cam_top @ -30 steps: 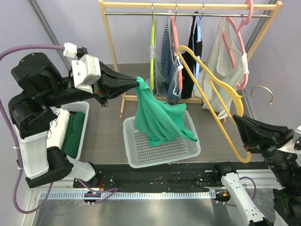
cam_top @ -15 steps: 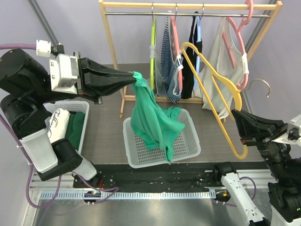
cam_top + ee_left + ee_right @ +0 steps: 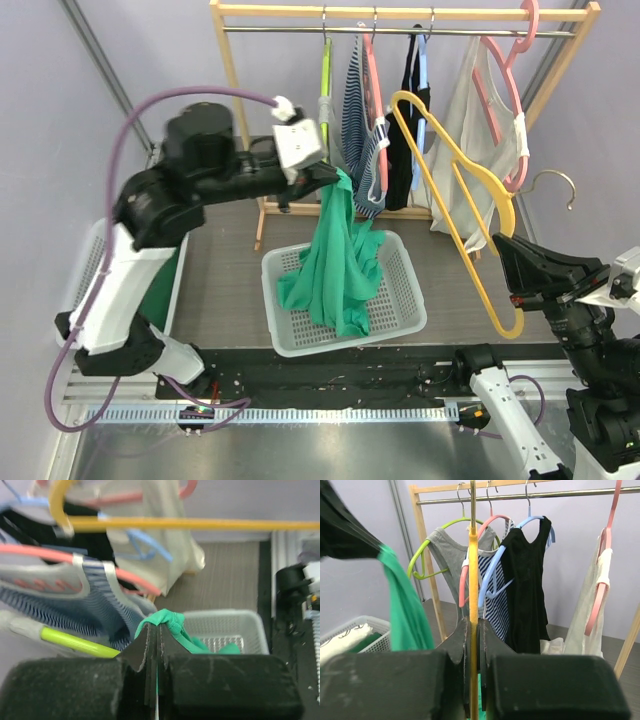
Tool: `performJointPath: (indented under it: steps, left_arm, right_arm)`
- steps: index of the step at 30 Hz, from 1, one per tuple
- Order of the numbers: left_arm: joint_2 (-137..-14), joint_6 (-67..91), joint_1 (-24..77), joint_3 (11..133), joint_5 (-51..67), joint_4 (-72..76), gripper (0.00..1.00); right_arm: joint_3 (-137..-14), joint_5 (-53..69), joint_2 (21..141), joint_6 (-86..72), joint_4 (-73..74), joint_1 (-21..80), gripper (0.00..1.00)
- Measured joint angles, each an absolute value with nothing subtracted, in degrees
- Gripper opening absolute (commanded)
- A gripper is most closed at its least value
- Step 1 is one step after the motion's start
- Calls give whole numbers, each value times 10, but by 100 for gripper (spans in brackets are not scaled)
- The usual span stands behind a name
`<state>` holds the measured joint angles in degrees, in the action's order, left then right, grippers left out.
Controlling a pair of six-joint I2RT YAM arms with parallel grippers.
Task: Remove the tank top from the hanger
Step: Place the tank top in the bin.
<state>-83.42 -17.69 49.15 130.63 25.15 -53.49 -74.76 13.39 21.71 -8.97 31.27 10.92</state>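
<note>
1. The gravest risk, I judged, lay at the rack [image 3: 400,12]. The left gripper [image 3: 333,178] was raised just beside the striped top [image 3: 355,120] hanging there. A careless swing of that arm could have snagged the hung garments or knocked a hanger off the rail.
2. The yellow hanger [image 3: 473,570] was bare and clear of the cloth, so the removal looked done. The right gripper [image 3: 474,630] was clamped on its bar. Its hook stood near the pale top at the rack's right end and could have caught there if moved that way.
3. The green tank top [image 3: 335,265] hung from the left gripper, whose jaws were shut on a small bunched fold at its top. Such a thin pinch could have slipped, leaving cloth draped over the basket's rim.
4. The centre basket [image 3: 290,345] held only the lower folds of the tank top, which rested in it.
5. The side basket [image 3: 370,621] held white and green cloth. The left arm hid most of it from above.
</note>
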Motion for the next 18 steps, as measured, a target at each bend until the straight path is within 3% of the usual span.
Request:
performJointPath:
  steps: [9, 10, 11, 14, 18]
  left_arm:
    - [-831, -205, 493, 1091, 163, -488, 2]
    - [-816, -206, 494, 1049, 159, -474, 10]
    - [-802, -207, 495, 1010, 155, -473, 40]
    - [-772, -217, 495, 902, 145, -463, 99]
    - [-766, -218, 496, 812, 136, -449, 100]
  right_arm:
    - [-745, 121, 204, -89, 313, 109, 1]
    - [-745, 120, 204, -89, 313, 109, 1]
    - [-745, 118, 204, -89, 314, 109, 1]
    - [-745, 114, 203, -88, 314, 110, 1]
    - [-745, 111, 203, -88, 315, 112, 1]
